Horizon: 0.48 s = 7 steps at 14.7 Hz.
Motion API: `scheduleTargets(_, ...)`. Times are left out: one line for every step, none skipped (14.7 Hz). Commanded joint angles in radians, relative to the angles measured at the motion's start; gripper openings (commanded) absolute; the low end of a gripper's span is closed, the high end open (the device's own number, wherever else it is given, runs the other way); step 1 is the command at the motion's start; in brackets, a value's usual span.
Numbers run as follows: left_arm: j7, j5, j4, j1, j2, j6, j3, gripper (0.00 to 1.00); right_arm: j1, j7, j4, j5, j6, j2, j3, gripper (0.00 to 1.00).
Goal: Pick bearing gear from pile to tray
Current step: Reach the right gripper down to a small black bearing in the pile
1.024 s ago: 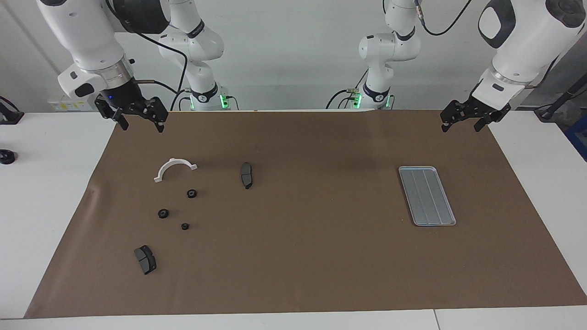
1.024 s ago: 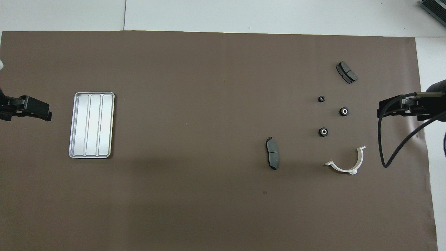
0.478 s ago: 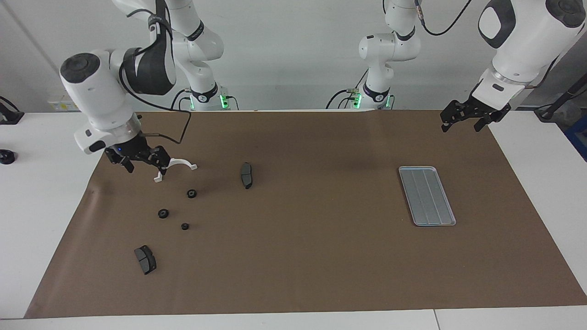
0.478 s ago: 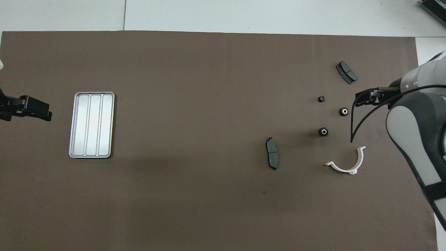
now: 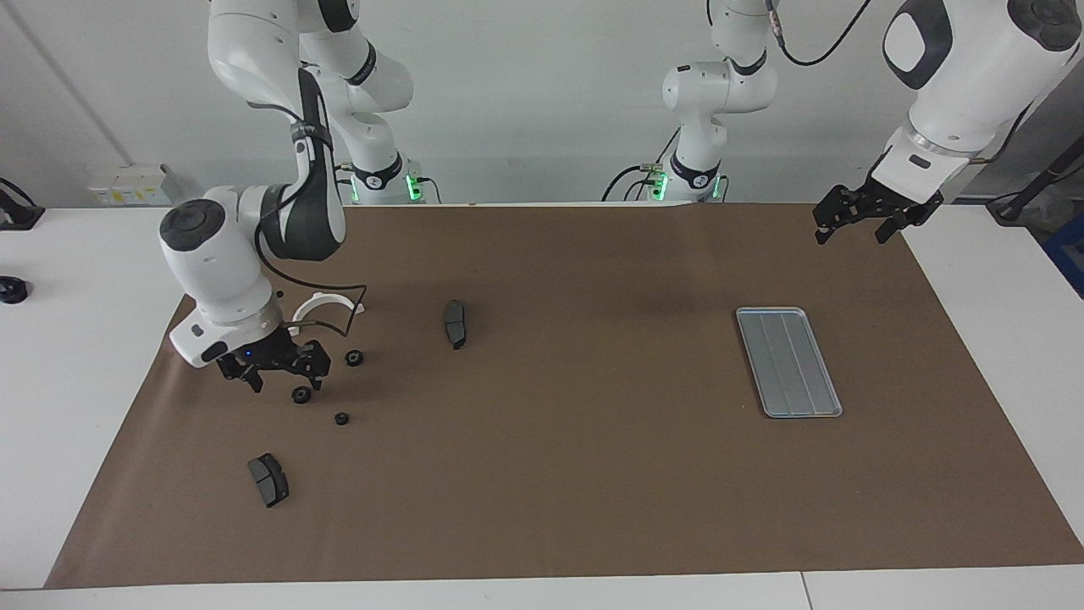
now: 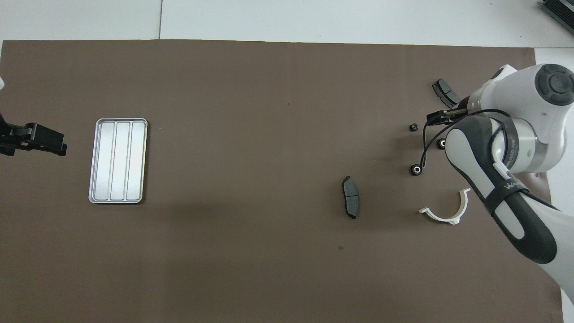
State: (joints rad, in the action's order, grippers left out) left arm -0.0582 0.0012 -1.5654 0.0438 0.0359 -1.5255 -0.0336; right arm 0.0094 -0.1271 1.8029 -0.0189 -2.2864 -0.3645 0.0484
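Early stage: the tray point(image 5: 788, 362) toward the left arm's end of the counter point(image 5: 593, 474) holds nothing. All three small black round bearing gears lie in the pile at the right arm's end; the right tool point(image 5: 275, 370), fingers spread and empty, hangs low just beside the middle gear point(image 5: 301, 395), not yet gripping. That gear lies flat, bore upward, no long axis. The left tool point(image 5: 857, 222) waits, fingers apart, over the counter's corner near the tray.
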Motion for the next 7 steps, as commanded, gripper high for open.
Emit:
scheduleTargets(0.000, 0.022, -0.031, -0.010, -0.027, -0.008, 0.009, 1.00, -0.026, -0.119, 0.090, 0.016, -0.054, 0.030, -0.005, 1.00)
scheduleTargets(0.000, 0.022, -0.031, -0.010, -0.028, -0.008, 0.009, 1.00, -0.038, -0.168, 0.117, 0.017, -0.077, 0.030, -0.005, 1.00)
scheduleTargets(0.000, 0.022, -0.031, -0.010, -0.027, -0.008, 0.009, 1.00, -0.051, -0.199, 0.150, 0.017, -0.115, 0.030, -0.005, 1.00)
scheduleTargets(0.000, 0.022, -0.031, -0.010, -0.028, -0.008, 0.009, 1.00, -0.058, -0.209, 0.180, 0.017, -0.152, 0.035, -0.007, 1.00)
scheduleTargets(0.000, 0.022, -0.031, -0.010, -0.028, -0.008, 0.009, 1.00, -0.058, -0.206, 0.199, 0.017, -0.166, 0.036, -0.007, 1.00)
scheduleTargets(0.000, 0.022, -0.031, -0.010, -0.027, -0.008, 0.009, 1.00, -0.057, -0.201, 0.211, 0.019, -0.168, 0.038, -0.007, 1.00)
scheduleTargets(0.000, 0.022, -0.031, -0.010, -0.027, -0.008, 0.009, 1.00, -0.057, -0.201, 0.219, 0.019, -0.168, 0.039, -0.007, 1.00)
